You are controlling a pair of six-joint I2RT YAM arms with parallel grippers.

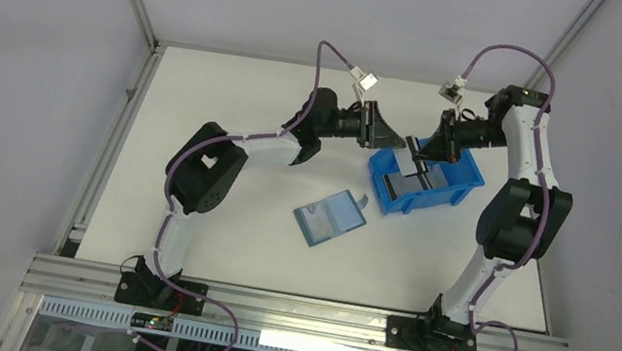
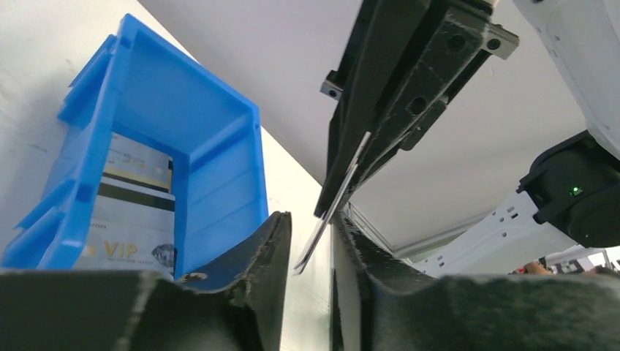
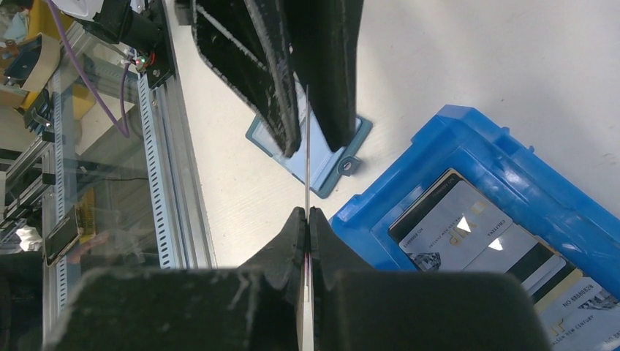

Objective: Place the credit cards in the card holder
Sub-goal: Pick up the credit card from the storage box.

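Note:
My right gripper is shut on a thin credit card, held edge-on above the table beside the blue bin. My left gripper is open, one finger on each side of that card's free end; I cannot tell if a finger touches it. In the top view the two grippers, left and right, meet tip to tip at the bin's far left corner. Other silvery cards lie in the bin. The teal card holder lies open on the table, also seen in the right wrist view.
The blue bin stands at the back right of the white table, with its cards inside. An aluminium rail runs along the table's near edge. Grey walls close in the back and sides.

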